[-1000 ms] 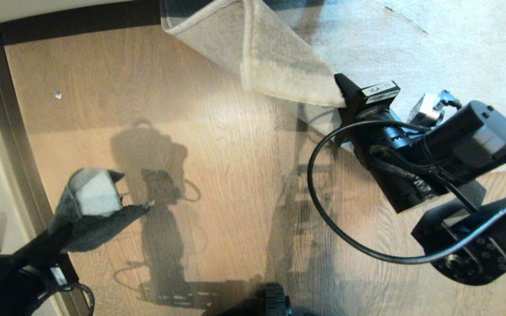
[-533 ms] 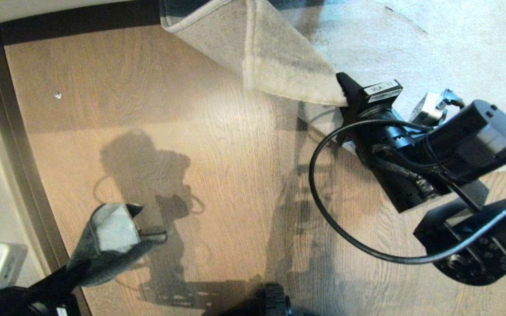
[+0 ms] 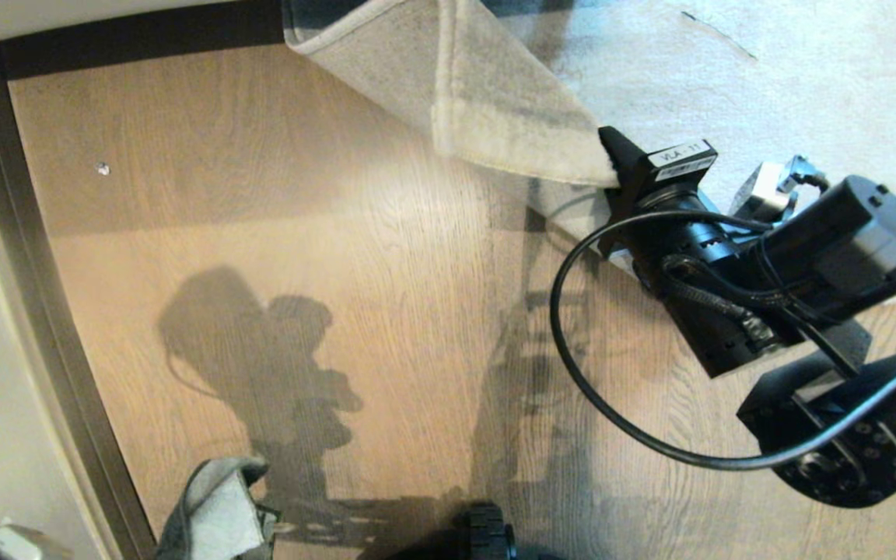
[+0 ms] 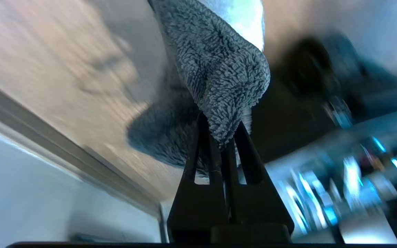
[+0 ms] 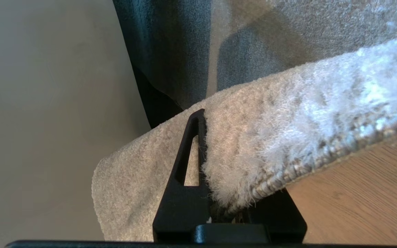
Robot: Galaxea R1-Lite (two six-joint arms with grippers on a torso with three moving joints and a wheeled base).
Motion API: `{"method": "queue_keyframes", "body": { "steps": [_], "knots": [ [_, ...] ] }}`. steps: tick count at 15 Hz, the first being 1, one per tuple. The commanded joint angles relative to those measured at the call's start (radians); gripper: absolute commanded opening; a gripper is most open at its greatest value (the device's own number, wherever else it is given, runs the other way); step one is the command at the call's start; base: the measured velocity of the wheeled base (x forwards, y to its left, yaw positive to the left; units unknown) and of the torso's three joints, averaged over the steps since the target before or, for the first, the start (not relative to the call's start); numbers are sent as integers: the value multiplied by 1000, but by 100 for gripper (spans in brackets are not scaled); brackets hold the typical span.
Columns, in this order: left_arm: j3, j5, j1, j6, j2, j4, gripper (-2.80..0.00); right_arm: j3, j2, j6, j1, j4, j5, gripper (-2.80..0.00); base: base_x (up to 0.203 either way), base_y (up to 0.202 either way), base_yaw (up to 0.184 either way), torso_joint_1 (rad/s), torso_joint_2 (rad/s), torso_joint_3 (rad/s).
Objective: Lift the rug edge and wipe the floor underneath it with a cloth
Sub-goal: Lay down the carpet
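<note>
- Right wrist view: right gripper (image 5: 219,162) has its black fingers pinched on the pale grey short-pile rug edge (image 5: 271,144); one finger (image 5: 188,162) lies on the pile side, the other is hidden under the fold.
- Head view: right gripper (image 3: 611,167) holds the rug corner raised and folded over, clear of the warm brown wood-grain plank floor (image 3: 355,233).
- Left wrist view: left gripper (image 4: 221,134) has its fingers pressed together on the small thick grey fuzzy cloth (image 4: 219,72), which bunches beyond the tips.
- Head view: cloth (image 3: 218,509) sits at the bottom frame edge, near the dark skirting strip (image 3: 51,327), well apart from the rug.
</note>
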Motion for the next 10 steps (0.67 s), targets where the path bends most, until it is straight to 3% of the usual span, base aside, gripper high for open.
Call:
{"method": "queue_keyframes", "body": {
  "steps": [1, 4, 10],
  "knots": [
    [-1, -92, 1, 0, -122, 83, -280, -3, 1, 3, 0, -44, -2, -280, 0, 0, 0, 0, 0, 0],
    [0, -122, -25, 7, -225, 166, -280, -1, 3, 3, 0, -44, -2, -280, 0, 0, 0, 0, 0, 0],
    [0, -124, -31, 7, -379, 171, -280, 0, 6, 4, 2, -44, -1, -280, 0, 0, 0, 0, 0, 0]
  ]
}}
